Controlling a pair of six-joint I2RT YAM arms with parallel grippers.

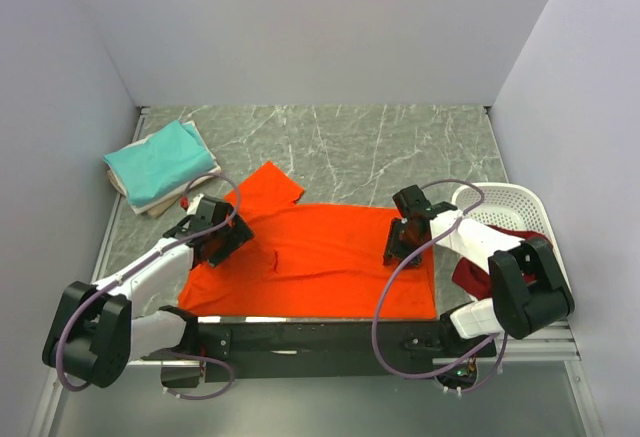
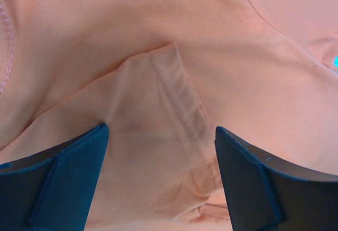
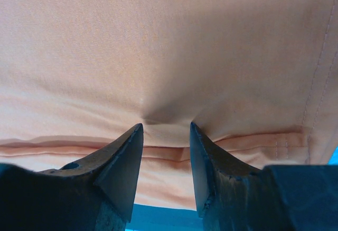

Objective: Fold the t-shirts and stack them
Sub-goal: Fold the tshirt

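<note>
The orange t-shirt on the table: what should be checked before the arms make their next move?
1. Orange t-shirt spread on the table: ok.
2. Left gripper open above a cloth fold: ok.
3. Right gripper holding the hem: cannot tell; jaws apart, cloth puckered between them.
4. Teal-topped folded stack clear of the orange sleeve: ok.
5. Dark red shirt at the basket clear of the orange edge: cannot tell; partly hidden.

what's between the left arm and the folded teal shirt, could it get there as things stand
Probably yes. The teal shirt lies folded just beyond the left gripper, with nothing tall between them. The jaws stand open over the orange shirt, so nothing looks gripped.
</note>
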